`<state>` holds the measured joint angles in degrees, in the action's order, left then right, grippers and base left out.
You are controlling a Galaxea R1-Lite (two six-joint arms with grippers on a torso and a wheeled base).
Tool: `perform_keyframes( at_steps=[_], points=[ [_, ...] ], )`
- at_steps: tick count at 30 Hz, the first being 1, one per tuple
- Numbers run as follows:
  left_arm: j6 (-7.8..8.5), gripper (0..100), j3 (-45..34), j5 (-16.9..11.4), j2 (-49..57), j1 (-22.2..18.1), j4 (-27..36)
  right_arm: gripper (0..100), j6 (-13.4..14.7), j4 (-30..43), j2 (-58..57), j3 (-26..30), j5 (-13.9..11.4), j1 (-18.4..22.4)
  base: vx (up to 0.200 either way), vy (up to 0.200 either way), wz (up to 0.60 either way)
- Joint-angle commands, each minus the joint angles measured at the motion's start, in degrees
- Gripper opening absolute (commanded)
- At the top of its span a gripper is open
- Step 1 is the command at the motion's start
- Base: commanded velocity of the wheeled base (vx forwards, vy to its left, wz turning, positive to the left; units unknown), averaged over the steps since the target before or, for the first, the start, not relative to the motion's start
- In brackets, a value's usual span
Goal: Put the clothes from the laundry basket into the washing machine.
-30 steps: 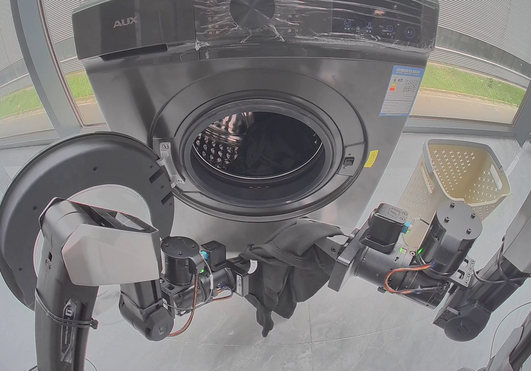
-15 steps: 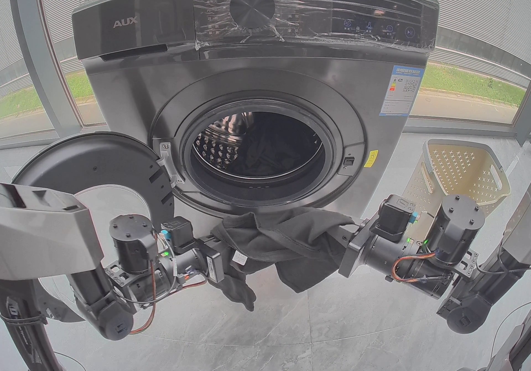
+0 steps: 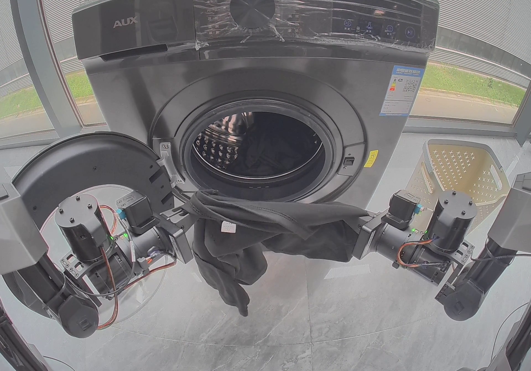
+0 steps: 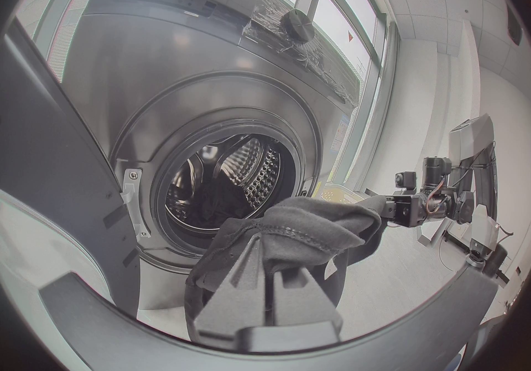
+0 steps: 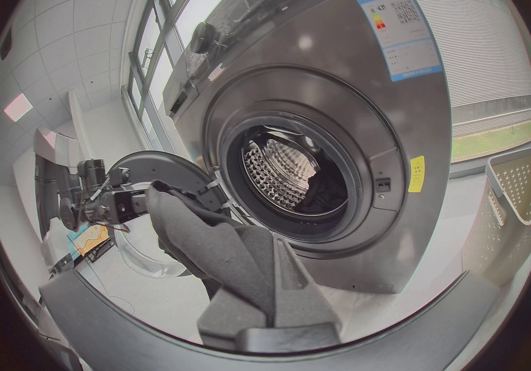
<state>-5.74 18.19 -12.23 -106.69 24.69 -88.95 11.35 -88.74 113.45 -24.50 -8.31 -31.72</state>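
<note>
A dark grey garment (image 3: 260,228) hangs stretched between both grippers, just below the open mouth of the washing machine (image 3: 257,153). My left gripper (image 3: 188,211) is shut on its left end, my right gripper (image 3: 362,225) shut on its right end. A long fold droops from the left part toward the floor. In the left wrist view the garment (image 4: 298,228) is pinched between the fingers (image 4: 249,272); the right wrist view shows the cloth (image 5: 221,245) the same way. Dark clothes (image 3: 271,151) lie inside the drum. The beige laundry basket (image 3: 459,175) stands to the machine's right.
The machine's round door (image 3: 94,178) is swung open to the left, close behind my left arm. Pale tiled floor (image 3: 332,322) stretches in front of the machine. Windows run behind and on both sides.
Both grippers have moved apart, the left one upward and the right one slightly down, spreading the bunched garment into a wide band level with the drum's lower rim. The left arm swung out to the left.
</note>
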Motion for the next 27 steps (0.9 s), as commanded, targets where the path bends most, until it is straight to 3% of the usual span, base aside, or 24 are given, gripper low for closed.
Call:
perform_keyframes(
  at_steps=[1,8,9,27],
  points=[
    [-0.15,0,-0.6,-0.3,1.0,0.3,0.0,0,0.2,-0.1,2.1,-0.7,-0.1,0.7,0.0,0.0,0.0],
    [0.2,0,-2.5,-3.3,-4.3,1.5,-0.2,0,2.5,0.0,-1.4,-1.0,-0.3,-2.7,0.0,0.0,0.0],
    [0.2,100,-2.5,-3.4,-5.0,1.9,-0.2,0,2.8,0.0,-1.6,-1.1,-0.3,-2.9,0.0,0.0,0.0],
    [0.29,100,-1.7,-3.7,-17.7,3.3,-0.3,0,3.0,0.0,-3.9,-3.1,-0.1,-5.6,0.0,0.0,0.0]
  ],
)
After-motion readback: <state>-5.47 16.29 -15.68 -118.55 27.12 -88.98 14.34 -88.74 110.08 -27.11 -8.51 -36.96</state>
